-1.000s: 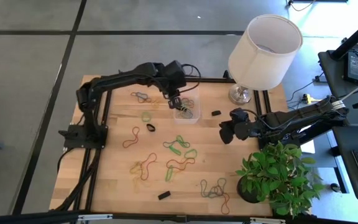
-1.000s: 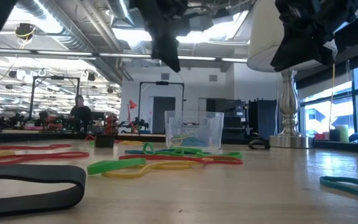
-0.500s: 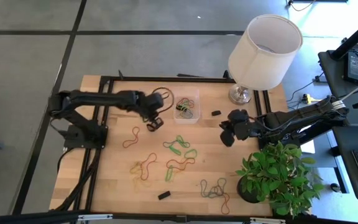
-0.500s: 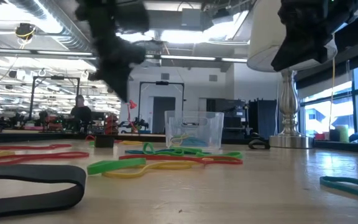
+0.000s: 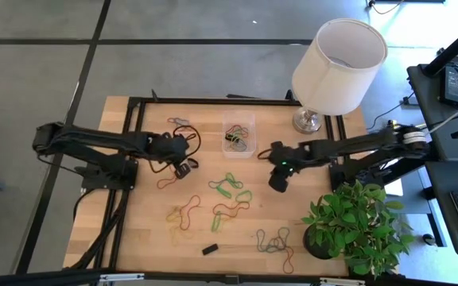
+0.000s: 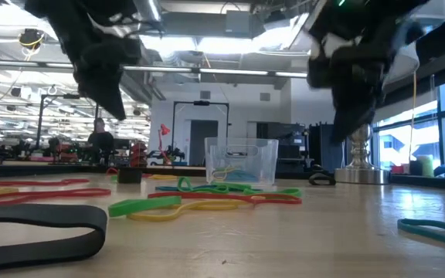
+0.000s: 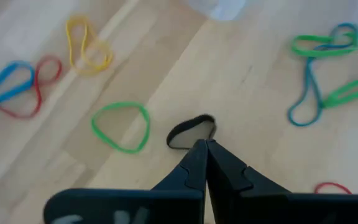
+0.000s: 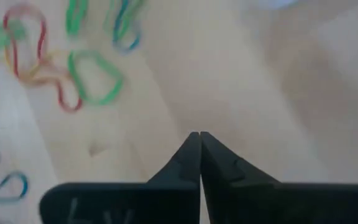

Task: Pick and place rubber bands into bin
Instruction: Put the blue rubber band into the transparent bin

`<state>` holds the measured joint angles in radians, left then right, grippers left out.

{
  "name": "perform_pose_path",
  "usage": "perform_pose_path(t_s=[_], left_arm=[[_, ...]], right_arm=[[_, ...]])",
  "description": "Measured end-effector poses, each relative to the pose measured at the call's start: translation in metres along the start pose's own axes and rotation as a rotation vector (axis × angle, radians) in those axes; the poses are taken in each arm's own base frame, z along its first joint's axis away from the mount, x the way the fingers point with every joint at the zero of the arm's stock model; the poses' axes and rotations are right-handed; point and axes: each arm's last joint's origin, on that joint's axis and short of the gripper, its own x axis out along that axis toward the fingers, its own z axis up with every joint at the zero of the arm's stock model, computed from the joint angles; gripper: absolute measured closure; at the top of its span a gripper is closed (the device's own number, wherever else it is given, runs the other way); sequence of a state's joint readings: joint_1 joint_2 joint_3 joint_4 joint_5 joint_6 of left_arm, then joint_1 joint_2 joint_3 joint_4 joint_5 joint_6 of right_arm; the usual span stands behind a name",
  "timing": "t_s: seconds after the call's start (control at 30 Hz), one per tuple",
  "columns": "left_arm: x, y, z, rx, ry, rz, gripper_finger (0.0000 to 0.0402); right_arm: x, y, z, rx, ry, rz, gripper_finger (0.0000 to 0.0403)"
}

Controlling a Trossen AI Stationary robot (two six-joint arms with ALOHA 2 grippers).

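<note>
- one bin (image 5: 238,137), clear, at about 12 o'clock on the table (image 5: 145,238); a small tangle of rubber bands (image 5: 227,187) lies inside it, count unclear.
- roughly ten or more loose bands scattered from the table's middle toward 6 o'clock, in red, green, yellow and blue.
- two small black blocks, one (image 5: 210,249) near 6 o'clock, one (image 5: 276,144) beside the lamp (image 5: 336,63).
- left gripper (image 5: 183,168) at 9 o'clock of the bin, fingers pressed together, holding nothing; a black band (image 7: 191,130) lies just beyond its tips, a green band (image 7: 121,126) beside that.
- right gripper (image 5: 277,181) at 4 o'clock of the bin, fingers pressed together, empty; a green loop (image 8: 94,76) lies ahead of it, apart.
</note>
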<state>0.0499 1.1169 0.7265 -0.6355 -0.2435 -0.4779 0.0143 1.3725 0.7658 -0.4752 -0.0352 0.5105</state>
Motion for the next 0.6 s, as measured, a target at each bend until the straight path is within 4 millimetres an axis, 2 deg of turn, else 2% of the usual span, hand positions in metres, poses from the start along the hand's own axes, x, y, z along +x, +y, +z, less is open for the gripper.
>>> perform_pose_path(t_s=[0.07,0.17,0.4,0.6], left_arm=[[-0.007,0.000,0.000,0.036,-0.026,-0.020,0.0399],[-0.018,0.003,-0.002,0.066,-0.053,-0.036,0.0400],[-0.038,0.013,-0.010,0.128,-0.067,-0.040,0.0399],[-0.048,0.018,-0.015,0.162,-0.077,-0.043,0.0398]], right_arm=[[0.014,0.003,0.002,-0.036,0.073,0.024,0.0399],[0.029,0.019,0.007,-0.169,0.131,0.068,0.0401],[0.049,0.074,0.018,-0.505,0.128,0.147,0.0401],[0.061,0.115,0.013,-0.689,0.241,0.155,0.0381]])
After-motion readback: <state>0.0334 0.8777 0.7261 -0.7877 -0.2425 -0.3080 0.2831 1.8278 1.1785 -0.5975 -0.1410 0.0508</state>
